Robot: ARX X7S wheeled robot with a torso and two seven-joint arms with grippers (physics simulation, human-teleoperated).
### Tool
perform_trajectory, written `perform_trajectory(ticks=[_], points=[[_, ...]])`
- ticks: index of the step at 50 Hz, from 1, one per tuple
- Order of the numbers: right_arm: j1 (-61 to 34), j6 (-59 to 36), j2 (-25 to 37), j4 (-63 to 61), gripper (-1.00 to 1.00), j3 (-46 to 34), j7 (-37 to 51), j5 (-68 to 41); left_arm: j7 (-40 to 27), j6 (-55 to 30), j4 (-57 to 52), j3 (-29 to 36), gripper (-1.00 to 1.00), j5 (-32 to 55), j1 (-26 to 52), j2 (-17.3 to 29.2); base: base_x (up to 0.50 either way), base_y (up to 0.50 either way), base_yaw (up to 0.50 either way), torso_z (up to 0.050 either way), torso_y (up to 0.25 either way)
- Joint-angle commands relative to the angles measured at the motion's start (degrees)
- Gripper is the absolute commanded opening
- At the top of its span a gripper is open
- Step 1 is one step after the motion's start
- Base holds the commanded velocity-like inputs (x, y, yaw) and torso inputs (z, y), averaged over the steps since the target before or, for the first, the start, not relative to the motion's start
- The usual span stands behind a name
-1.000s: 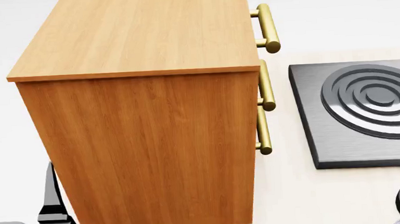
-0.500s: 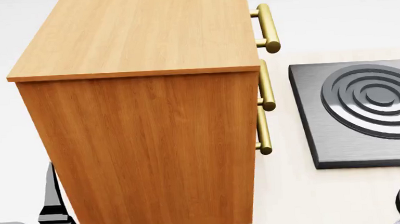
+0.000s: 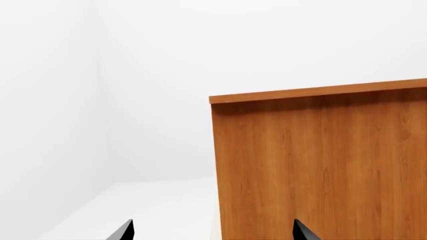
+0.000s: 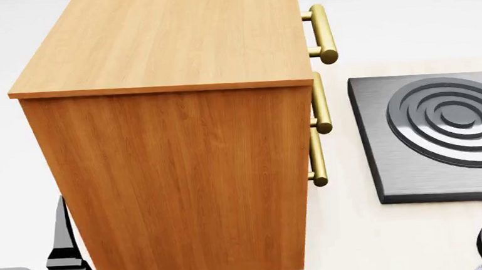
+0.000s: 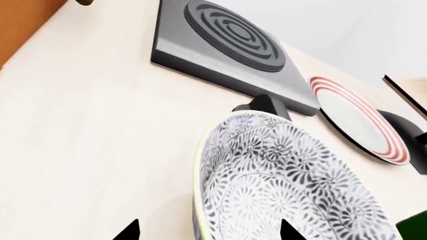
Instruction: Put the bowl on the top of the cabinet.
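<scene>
Head view: cabinet (image 4: 174, 133) fills frame, top bare; stove (image 4: 434, 137) to its right. Bowl (image 5: 280, 185) plain only in right wrist view, close under right gripper (image 5: 203, 232), on counter (image 5: 80, 140) near plate (image 5: 360, 120). Grasp: cannot tell. Left gripper (image 3: 210, 231) spread, beside cabinet side.

the cabinet (image 4: 174, 145) looks matt wood-grain, its handles (image 4: 322, 33) brassy, the bowl (image 5: 287, 185) glossy ceramic.
</scene>
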State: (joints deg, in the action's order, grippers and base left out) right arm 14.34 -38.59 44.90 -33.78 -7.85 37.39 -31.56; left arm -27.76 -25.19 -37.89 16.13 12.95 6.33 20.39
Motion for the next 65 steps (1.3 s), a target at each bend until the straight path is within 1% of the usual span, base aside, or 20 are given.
perform_trajectory(ticks=[1,15,16,38,45,48,53,57,62,65], points=[[-0.6,0.3,-0.3,1.0,1.00,-0.6,-0.4,0.3,-0.1,0.2,0.3,0.1,1.00,0.1,0.1,0.1,0.00,0.00,0.00,0.000,0.000],[-0.7,0.8,-0.5,2.0,1.00,0.0,-0.4,0.1,-0.4,0.2,0.2,0.4,1.00,0.1,0.1,0.3,0.00,0.00,0.00,0.000,0.000],[-0.8,0.7,-0.5,2.1,-1.00,0.0,-0.5,0.1,-0.4,0.1,0.1,0.4,1.00,0.2,0.1,0.3,0.00,0.00,0.00,0.000,0.000],[-0.3,0.7,0.1,-0.4,-1.00,1.2,0.0,-0.8,-0.8,0.6,0.3,0.4,1.00,0.4,-0.1,0.6,0.00,0.00,0.00,0.000,0.000],[-3.0,-3.8,1.7,-7.3,-1.00,3.7,2.3,-4.5,-0.7,1.1,0.9,0.5,1.00,0.5,0.0,0.5,0.00,0.00,0.00,0.000,0.000],[-6.5,-7.6,2.4,-11.2,-1.00,5.3,3.5,-8.5,-0.7,1.0,0.8,0.4,1.00,0.6,0.0,0.6,0.00,0.00,0.00,0.000,0.000],[-16.5,-16.0,3.1,-16.8,-1.00,7.7,7.0,-17.7,-0.7,1.4,1.2,0.3,1.00,0.7,-0.1,0.7,0.00,0.00,0.00,0.000,0.000],[-24.3,-21.9,3.0,-19.1,-1.00,8.4,10.4,-24.5,-0.7,1.8,1.5,0.2,1.00,0.8,-0.2,0.8,0.00,0.00,0.00,0.000,0.000],[-31.1,-26.3,2.4,-19.9,-1.00,8.5,13.8,-30.9,-0.8,2.0,1.6,0.1,1.00,0.9,-0.4,0.8,0.00,0.00,0.00,0.000,0.000],[-39.2,-30.8,2.2,-19.7,-1.00,9.0,19.0,-40.6,-0.8,2.1,1.8,0.2,1.00,0.9,-0.5,0.8,0.00,0.00,0.00,0.000,0.000]])
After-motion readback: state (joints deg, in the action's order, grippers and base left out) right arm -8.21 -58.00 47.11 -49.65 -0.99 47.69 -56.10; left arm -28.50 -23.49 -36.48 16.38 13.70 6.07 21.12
